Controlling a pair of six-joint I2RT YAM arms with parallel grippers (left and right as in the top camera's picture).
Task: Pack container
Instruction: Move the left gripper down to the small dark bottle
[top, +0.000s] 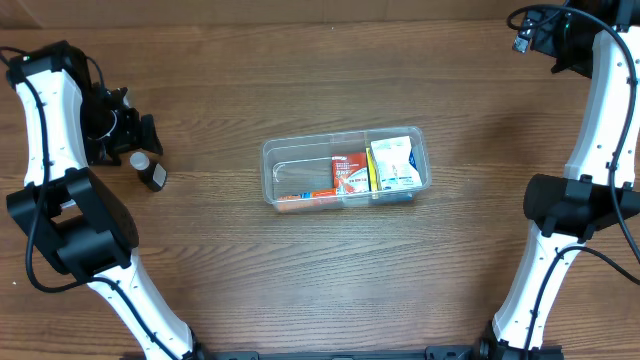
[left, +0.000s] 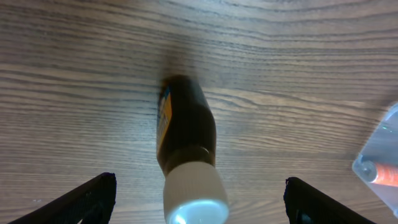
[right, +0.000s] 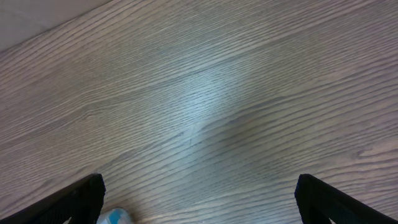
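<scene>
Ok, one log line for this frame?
phase: pre-grasp | left gripper: open, bottle between fingers, untouched | right gripper: open, over table | container: partly packed, bottle outside

The bottle (top: 150, 172) sits on the table (top: 300, 270) well left of the container (top: 295, 165), boxes (top: 350, 172) in its right half

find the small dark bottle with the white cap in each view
overhead: dark bottle at far left, well left of the clear container.
left wrist: centre of the frame, white cap nearest the camera.
right wrist: not in it.
shared landmark: the clear container, mid-table overhead, its corner at the right edge of the left wrist view.
</scene>
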